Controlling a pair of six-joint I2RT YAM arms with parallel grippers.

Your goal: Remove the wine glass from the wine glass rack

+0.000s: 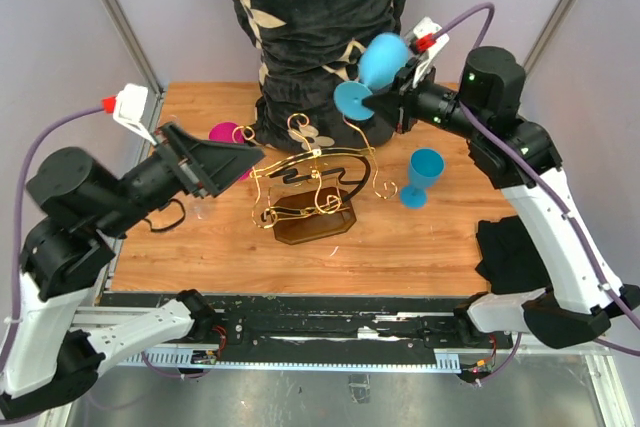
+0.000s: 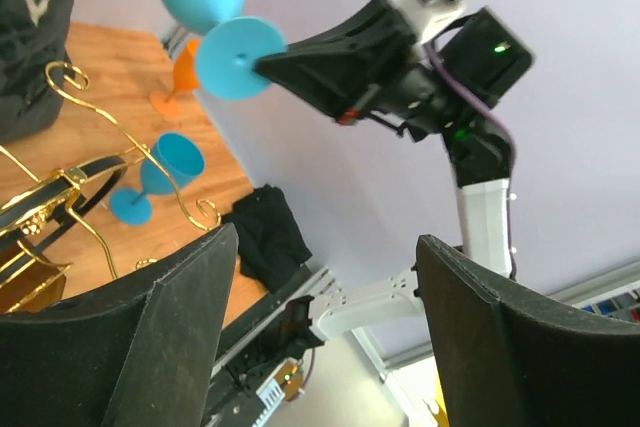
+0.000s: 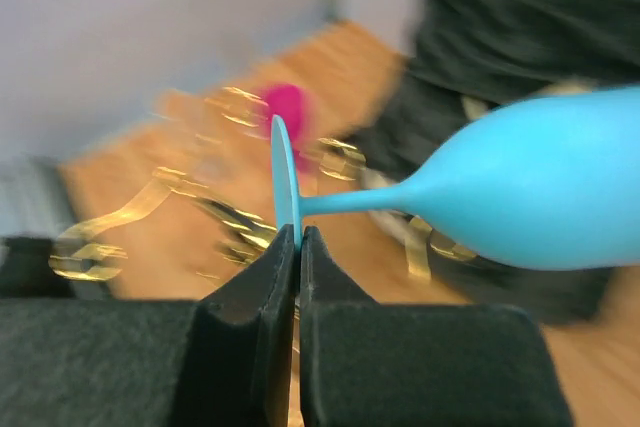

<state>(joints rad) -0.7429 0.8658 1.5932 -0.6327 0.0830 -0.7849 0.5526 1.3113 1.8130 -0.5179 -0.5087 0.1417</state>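
1. Bench [image 1: 420, 247]: wooden top that carries every item below except no. 5.
2. Dark leaf-patterned cloth [image 1: 300, 27]: hangs at the far edge, behind the rack.
3. Rack [image 1: 315, 225]: gold wire scrolls on a dark base, mid-bench, upright.
4. Black cloth [image 1: 515, 252]: bunched at the right edge.
5. Glass [image 1: 383, 59]: light blue, off the rack and in the air above its far right scrolls, clear of the wire. It lies tilted, bowl up and away. The right fingers [image 3: 265, 297] are pinched on the rim of its foot, with stem and bowl reaching out past the tips.
6. Left fingers [image 1: 225, 159]: spread wide with nothing between them, level with the rack's left scrolls.
7. Second blue glass [image 1: 423, 177]: upright, right of the rack.
8. Pink glass [image 1: 228, 137]: left of the rack, partly hidden.
9. Orange glass [image 2: 180, 77]: upright, seen from the left wrist only.
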